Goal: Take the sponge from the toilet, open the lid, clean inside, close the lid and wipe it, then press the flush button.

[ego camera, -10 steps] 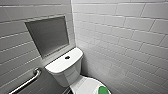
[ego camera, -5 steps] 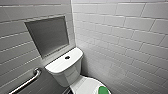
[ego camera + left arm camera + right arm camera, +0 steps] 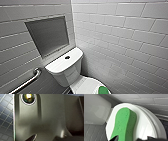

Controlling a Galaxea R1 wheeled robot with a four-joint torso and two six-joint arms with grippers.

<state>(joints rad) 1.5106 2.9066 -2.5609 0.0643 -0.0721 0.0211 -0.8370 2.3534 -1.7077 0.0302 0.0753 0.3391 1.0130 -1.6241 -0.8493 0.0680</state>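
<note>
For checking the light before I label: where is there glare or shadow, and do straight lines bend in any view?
Head view: the wall tile lines bow slightly, and the recess is shadowed. Left wrist view: a bright glare spot sits on the robot's round fitting. Right wrist view: white reflections on the lid beside the sponge.

sponge (image 3: 102, 90) and lid (image 3: 86, 85) cut off by head view's lower edge, grab bar (image 3: 27, 81) partly cropped

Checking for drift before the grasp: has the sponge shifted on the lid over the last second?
No. The sponge sits at the same spot on the lid, same offset from the flush button.
</note>
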